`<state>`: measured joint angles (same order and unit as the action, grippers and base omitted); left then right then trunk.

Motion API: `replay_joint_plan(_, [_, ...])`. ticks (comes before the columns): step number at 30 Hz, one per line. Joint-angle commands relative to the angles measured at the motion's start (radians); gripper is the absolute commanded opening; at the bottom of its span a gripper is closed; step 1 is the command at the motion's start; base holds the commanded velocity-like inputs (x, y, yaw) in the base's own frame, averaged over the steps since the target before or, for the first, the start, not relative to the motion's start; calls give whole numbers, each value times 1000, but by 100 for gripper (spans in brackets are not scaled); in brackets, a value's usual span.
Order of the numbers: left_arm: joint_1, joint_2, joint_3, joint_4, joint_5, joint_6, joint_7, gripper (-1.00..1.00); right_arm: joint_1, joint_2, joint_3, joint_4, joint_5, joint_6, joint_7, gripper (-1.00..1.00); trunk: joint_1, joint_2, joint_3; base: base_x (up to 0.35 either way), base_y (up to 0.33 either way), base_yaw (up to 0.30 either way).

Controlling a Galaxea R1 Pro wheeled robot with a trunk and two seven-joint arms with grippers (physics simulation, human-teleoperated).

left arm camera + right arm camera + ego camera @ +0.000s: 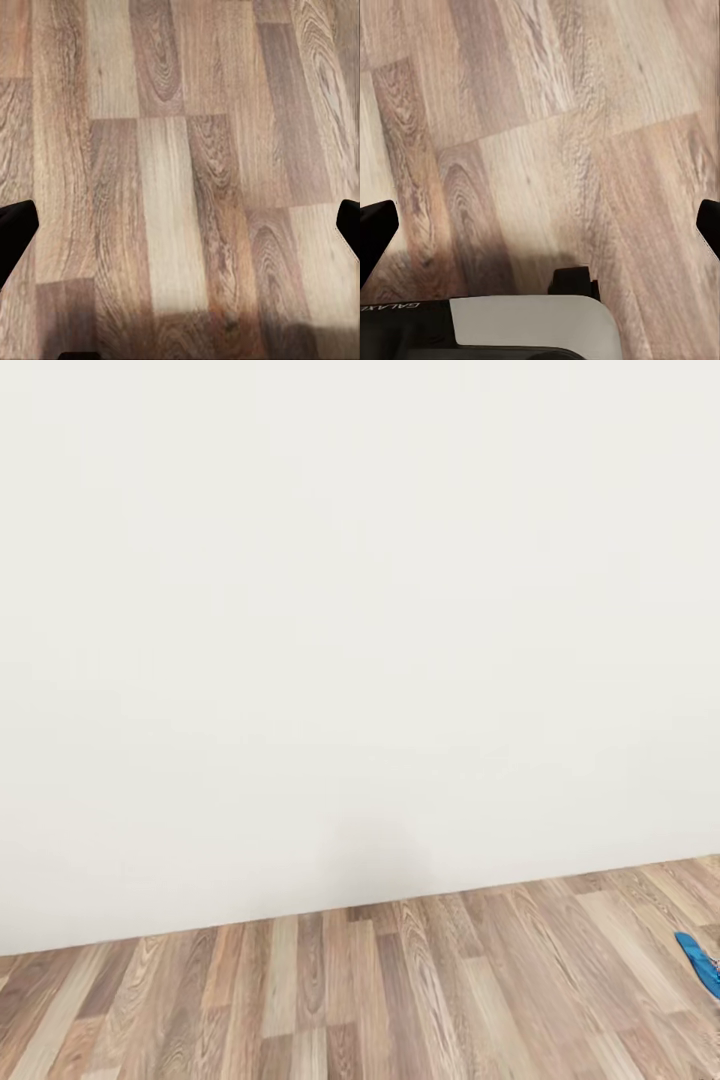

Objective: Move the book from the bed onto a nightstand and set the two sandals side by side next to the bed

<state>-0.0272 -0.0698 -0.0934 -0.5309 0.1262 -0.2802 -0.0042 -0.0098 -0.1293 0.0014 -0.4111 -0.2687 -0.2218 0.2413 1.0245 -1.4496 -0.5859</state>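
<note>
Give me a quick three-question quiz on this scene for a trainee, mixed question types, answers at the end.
1. True or false: a blue sandal lies on the wood-plank floor at the head view's right edge.
2. What stands behind the floor in the head view? A) window B) white wall C) bed
3. Fill in: both wrist views show the jaws spread wide over bare ____.

Key: 1 true; 2 B; 3 floor.

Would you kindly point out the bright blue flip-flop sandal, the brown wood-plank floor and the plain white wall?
Bright blue flip-flop sandal (700,960): head view, its sole near the picture's edge.
Brown wood-plank floor (330,1000): head view, bare planks.
Plain white wall (340,620): head view, its middle.
</note>
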Motion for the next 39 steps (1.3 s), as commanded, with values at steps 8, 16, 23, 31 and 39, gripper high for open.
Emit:
replay_joint_plan(8, [0,1,-5,1,10,-4,0,100,-1,-1,0,2,-11,-2,7,100,1,0,-1,311,0,-282])
replay_joint_plan(16, [0,1,-5,0,10,-4,0,100,-1,-1,0,2,-11,-2,7,100,1,0,-1,89,0,-282])
replay_joint_plan(23, [0,0,-5,0,10,-4,0,100,-1,-1,0,2,-11,-2,9,100,1,0,-1,102,0,-224])
replay_joint_plan(31, [0,0,-5,0,10,-4,0,100,-1,0,0,2,-11,-3,11,100,1,0,-1,303,0,-26])
replay_joint_plan(39, [0,-1,-5,0,10,-4,0,100,-1,-1,0,2,-11,-2,11,100,1,0,-1,314,0,-1])
